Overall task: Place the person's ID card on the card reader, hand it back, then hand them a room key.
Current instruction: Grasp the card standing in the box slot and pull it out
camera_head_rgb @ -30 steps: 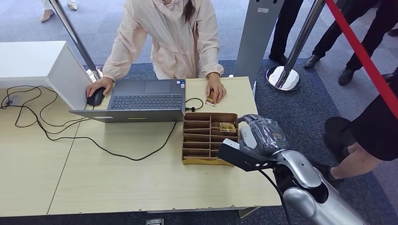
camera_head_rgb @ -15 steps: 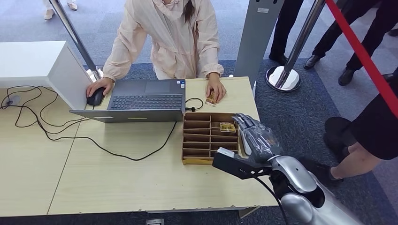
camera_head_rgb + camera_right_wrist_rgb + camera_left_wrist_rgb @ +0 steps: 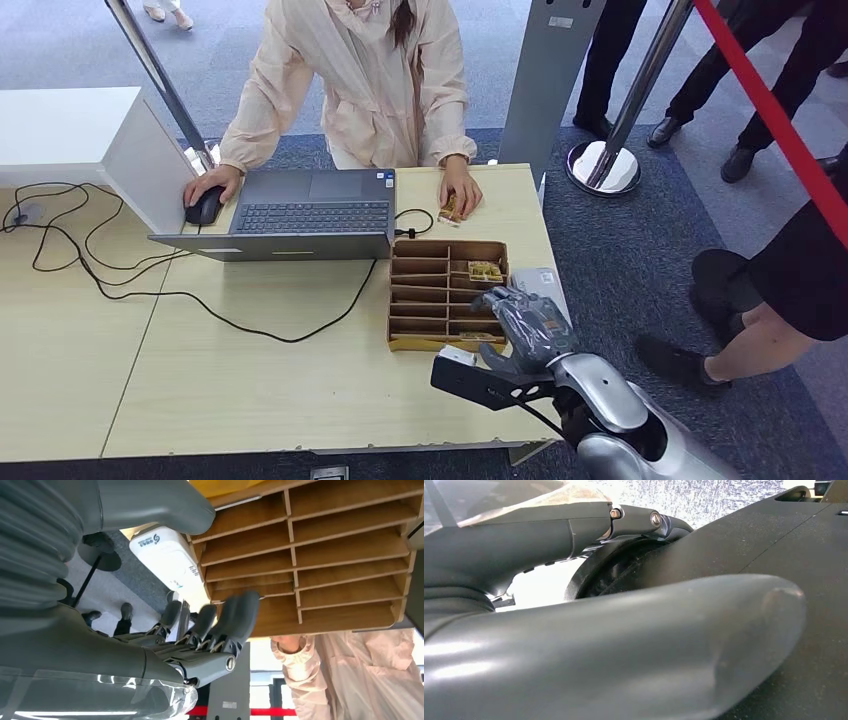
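My right hand (image 3: 522, 325) hangs over the tray (image 3: 425, 290) by the reader (image 3: 540, 282), fingers loosely open, holding nothing, ready to pick a key. The person (image 3: 360, 80) has a card (image 3: 450, 208) under their hand

A reception or check-in desk in a carpeted lobby is shown. Beyond the right hand (image 3: 525, 325), a laptop (image 3: 300, 215) and compartmented card tray (image 3: 430, 295) are seen; a roped stanchion (image 3: 610, 150) stands farther off.
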Tool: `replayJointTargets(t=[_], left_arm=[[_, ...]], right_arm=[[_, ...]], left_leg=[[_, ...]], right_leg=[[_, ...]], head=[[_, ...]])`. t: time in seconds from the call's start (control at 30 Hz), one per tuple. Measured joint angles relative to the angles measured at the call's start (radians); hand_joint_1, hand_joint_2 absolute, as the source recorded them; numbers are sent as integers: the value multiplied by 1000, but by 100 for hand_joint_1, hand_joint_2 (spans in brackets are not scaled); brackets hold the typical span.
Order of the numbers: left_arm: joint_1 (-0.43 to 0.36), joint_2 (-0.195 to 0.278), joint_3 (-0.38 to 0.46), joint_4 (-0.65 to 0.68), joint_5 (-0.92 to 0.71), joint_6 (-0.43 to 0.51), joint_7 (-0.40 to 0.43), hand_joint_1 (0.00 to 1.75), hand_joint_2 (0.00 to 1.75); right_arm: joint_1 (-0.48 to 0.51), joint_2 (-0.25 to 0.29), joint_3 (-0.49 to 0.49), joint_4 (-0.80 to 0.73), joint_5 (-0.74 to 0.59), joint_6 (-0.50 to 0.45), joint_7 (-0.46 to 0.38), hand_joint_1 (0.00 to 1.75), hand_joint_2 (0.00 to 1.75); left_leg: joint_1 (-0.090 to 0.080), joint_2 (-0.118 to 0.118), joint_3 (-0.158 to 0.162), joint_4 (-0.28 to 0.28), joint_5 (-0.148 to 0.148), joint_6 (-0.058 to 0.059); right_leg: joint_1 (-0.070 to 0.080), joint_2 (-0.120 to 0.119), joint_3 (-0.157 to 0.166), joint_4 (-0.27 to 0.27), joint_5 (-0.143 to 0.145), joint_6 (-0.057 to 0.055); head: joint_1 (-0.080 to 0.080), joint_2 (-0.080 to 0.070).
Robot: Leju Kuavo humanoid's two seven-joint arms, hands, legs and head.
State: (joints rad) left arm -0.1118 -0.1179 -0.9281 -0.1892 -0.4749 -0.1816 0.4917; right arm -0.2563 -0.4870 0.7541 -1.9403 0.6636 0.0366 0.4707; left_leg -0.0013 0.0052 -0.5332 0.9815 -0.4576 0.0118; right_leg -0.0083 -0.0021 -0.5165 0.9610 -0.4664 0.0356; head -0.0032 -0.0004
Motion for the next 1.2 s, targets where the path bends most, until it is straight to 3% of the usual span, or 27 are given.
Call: replayJointTargets(t=[0.27, 0.8, 0.97, 1.2], left_arm=[[0, 0, 0, 0, 0, -1, 0, 0, 0], [0, 0, 0, 0, 0, -3, -2, 0, 0], [0, 0, 0, -1, 0, -3, 0, 0, 0], [0, 0, 0, -2, 0, -3, 2, 0, 0]], right_arm=[[0, 15, 30, 13, 1, 0, 0, 69, 175], [0, 61, 85, 68, 32, -25, -19, 90, 175], [1, 77, 101, 103, 136, -98, -18, 82, 175], [8, 112, 109, 165, 232, -198, -23, 93, 175]], left_leg=[[0, 0, 0, 0, 0, 0], [0, 0, 0, 0, 0, 0], [0, 0, 0, 0, 0, 0], [0, 0, 0, 0, 0, 0]], right_leg=[[0, 0, 0, 0, 0, 0], [0, 0, 0, 0, 0, 0], [0, 0, 0, 0, 0, 0], [0, 0, 0, 0, 0, 0]], head=[[0, 0], [0, 0], [0, 0], [0, 0]])
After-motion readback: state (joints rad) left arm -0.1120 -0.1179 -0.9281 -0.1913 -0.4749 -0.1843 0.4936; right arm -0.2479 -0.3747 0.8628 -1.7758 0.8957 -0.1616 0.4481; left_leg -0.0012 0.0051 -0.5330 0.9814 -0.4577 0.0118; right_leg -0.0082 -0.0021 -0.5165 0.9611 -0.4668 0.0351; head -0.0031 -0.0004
